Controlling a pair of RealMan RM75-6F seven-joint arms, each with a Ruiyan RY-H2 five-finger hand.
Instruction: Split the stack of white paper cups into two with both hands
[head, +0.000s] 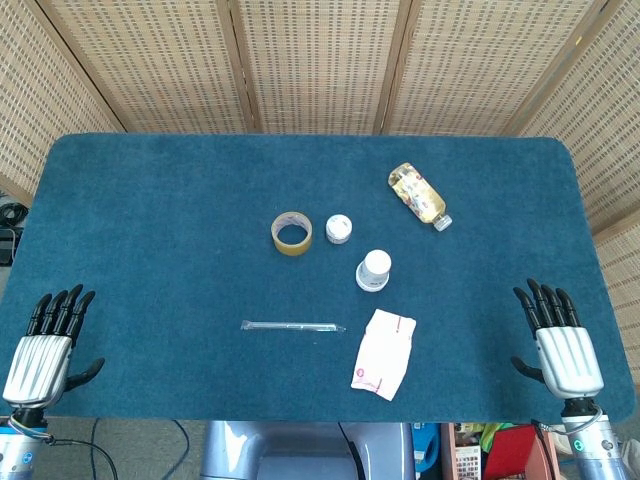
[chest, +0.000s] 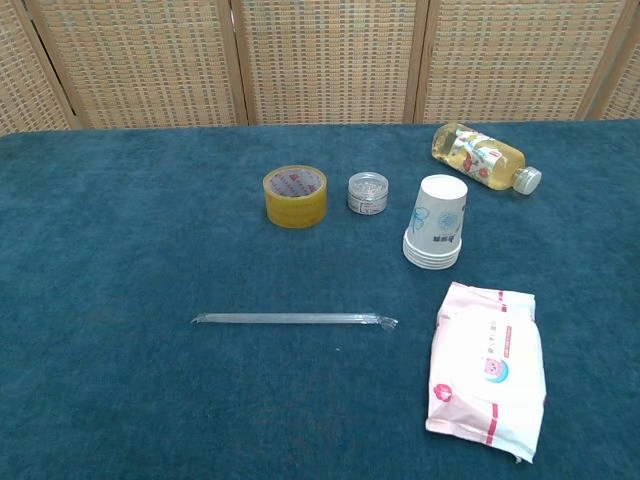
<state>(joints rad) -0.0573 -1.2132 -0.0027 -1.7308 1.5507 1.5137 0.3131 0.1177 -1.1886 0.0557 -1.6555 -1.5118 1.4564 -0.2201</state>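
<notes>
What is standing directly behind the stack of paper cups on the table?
Behind the stack of paper cups lies a bottle of yellow liquid, on its side, apart from it. The cups stand upside down, so their inside is hidden.

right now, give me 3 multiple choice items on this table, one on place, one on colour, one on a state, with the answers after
1. What lies just in front of the upside-down stack of white paper cups, nearer the robot?
A. white and pink pack of wet wipes
B. roll of yellow tape
C. small clear jar

2. What colour is the cloth on the table?
A. red
B. dark blue
C. grey

3. How does the bottle of yellow liquid lie?
A. upright
B. on its side
C. inside a cup

Answers:
1 A: the wipes pack sits directly below the cups in the chest view, while the yellow tape roll and the jar stand to their left.
2 B: the table cloth is dark blue all over.
3 B: the bottle lies flat, cap pointing right.

Both the left hand and the right hand are held open above the table's near edge.
</notes>
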